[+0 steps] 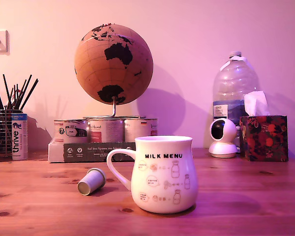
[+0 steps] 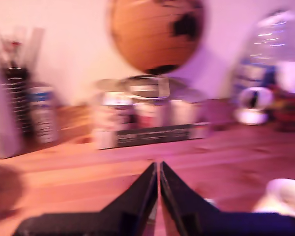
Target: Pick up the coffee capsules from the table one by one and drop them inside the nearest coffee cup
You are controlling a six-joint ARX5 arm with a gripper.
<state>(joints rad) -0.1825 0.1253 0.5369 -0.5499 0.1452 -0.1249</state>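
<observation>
A small pale grey-green coffee capsule [image 1: 91, 181] lies on its side on the wooden table [image 1: 246, 196], just off the handle side of the coffee cup, toward the exterior view's left. The white "MILK MENU" coffee cup [image 1: 164, 172] stands upright near the table's front. In the blurred wrist view my gripper [image 2: 159, 166] hovers above the tabletop with its two black fingers [image 2: 137, 194] pressed together and nothing visible between them. Part of the cup's white rim [image 2: 285, 196] shows at that picture's edge. The exterior view does not show the gripper. The wrist view does not show the capsule clearly.
Behind the cup, a globe [image 1: 113, 64] stands on three labelled tins [image 1: 105, 130] stacked on a flat box [image 1: 91, 151]. A pencil holder [image 1: 7, 128] is at the exterior view's left. A water bottle [image 1: 234, 88], small white camera [image 1: 222, 137] and tissue box [image 1: 263, 137] are at its right.
</observation>
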